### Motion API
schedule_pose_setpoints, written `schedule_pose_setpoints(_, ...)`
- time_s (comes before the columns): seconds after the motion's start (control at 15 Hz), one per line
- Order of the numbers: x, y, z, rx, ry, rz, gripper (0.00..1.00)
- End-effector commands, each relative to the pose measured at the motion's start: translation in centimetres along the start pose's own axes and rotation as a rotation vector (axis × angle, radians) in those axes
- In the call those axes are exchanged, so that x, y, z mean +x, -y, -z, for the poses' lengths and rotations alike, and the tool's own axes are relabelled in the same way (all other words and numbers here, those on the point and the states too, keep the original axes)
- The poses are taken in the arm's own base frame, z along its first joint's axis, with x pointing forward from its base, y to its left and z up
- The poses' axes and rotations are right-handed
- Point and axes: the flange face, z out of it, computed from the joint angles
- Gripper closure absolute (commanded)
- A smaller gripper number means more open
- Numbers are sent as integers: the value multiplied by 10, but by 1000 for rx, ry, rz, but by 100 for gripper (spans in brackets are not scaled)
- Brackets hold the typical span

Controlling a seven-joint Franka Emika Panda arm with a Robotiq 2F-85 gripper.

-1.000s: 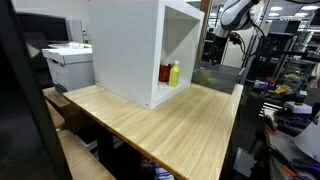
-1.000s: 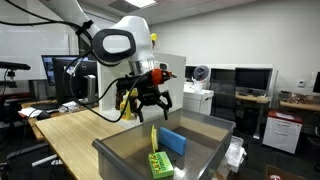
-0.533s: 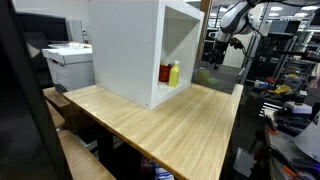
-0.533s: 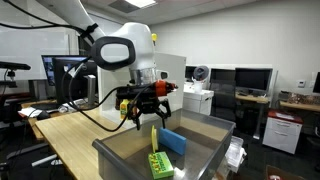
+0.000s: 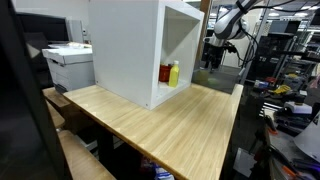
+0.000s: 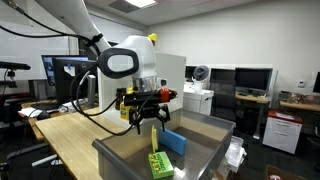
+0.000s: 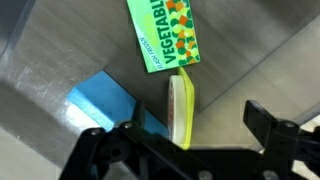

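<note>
My gripper (image 6: 152, 118) is open and empty, hanging just over the near end of a grey bin (image 6: 125, 152). In the bin lie a blue box (image 6: 173, 141) and a green vegetables packet (image 6: 159, 164), with a thin yellow-edged item (image 6: 154, 136) standing on edge. In the wrist view the yellow-edged item (image 7: 180, 105) lies between my spread fingers (image 7: 198, 116). The blue box (image 7: 105, 100) is to its left and the green packet (image 7: 165, 33) above it. The arm also shows far off in an exterior view (image 5: 222, 38).
A wooden table (image 5: 170, 120) carries a white open cabinet (image 5: 135, 45) holding a red bottle (image 5: 165, 73) and a yellow bottle (image 5: 174, 72). A stack of lidded boxes (image 5: 70, 65) stands behind the table. Desks with monitors (image 6: 250, 78) line the back wall.
The gripper has come down closer to the bin and turned at the wrist. It stays open. The things in the bin have not moved.
</note>
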Motion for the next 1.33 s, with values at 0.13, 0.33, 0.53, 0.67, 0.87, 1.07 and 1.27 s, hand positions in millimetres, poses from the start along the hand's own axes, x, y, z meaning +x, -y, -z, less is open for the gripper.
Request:
schedule_pose_setpoints(0.13,12,-10,-10,-26,-5,49,0)
schedule_pose_setpoints(0.33,17,-13,-14,-32,-1,53,0)
schedule_pose_setpoints(0.53,20,-12,-19,-29,2,56,0)
schedule_pose_setpoints(0.67,21,-12,-23,-28,5,59,0)
schedule_pose_setpoints(0.87,22,-13,-22,-28,4,59,1)
schedule_pose_setpoints(1.07,22,-14,-21,-23,-1,56,27)
schedule_pose_setpoints(1.27,26,-16,-17,-21,-10,56,45)
